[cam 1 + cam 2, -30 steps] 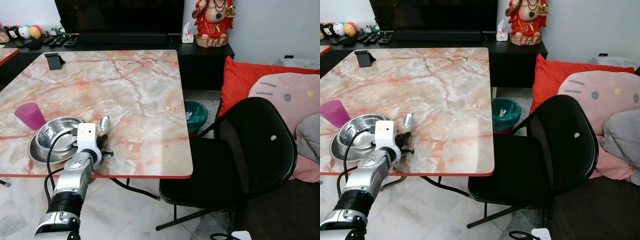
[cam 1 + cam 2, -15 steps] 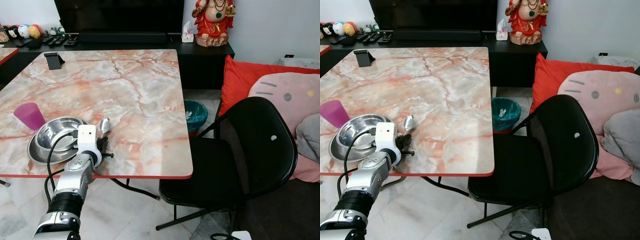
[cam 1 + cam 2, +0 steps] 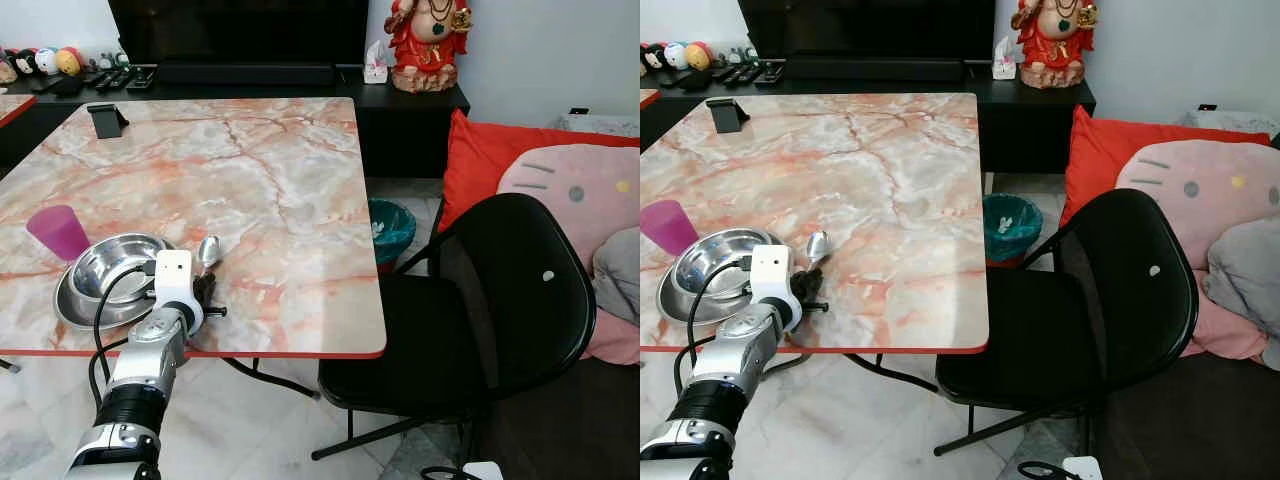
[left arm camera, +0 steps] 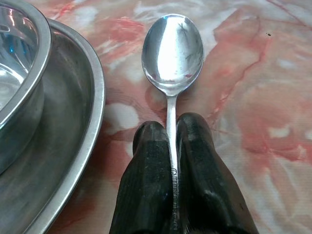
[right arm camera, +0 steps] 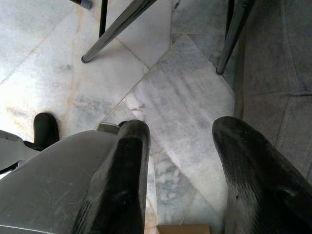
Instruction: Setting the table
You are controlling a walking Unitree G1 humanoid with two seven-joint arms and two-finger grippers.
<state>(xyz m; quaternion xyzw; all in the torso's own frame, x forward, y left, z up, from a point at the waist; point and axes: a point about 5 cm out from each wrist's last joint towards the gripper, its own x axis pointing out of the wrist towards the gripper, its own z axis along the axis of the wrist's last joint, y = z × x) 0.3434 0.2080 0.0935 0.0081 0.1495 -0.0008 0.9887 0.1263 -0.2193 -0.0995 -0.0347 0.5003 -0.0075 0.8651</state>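
A steel spoon (image 4: pixel 172 53) is held just above the marble table (image 3: pixel 260 170), bowl up, just right of a steel plate (image 3: pixel 75 310) that carries a steel bowl (image 3: pixel 110 265). My left gripper (image 4: pixel 171 127) is shut on the spoon's handle, low over the table near its front edge (image 3: pixel 205 290). A purple cup (image 3: pixel 57 230) stands upright left of the bowl. My right gripper (image 5: pixel 180 134) hangs open above the tiled floor.
A black folding chair (image 3: pixel 470 320) stands at the table's right side. A teal bin (image 3: pixel 392 228) sits under the far right corner. Red and pink cushions (image 3: pixel 560 190) lie to the right. A black phone stand (image 3: pixel 108 120) rests at the table's far left.
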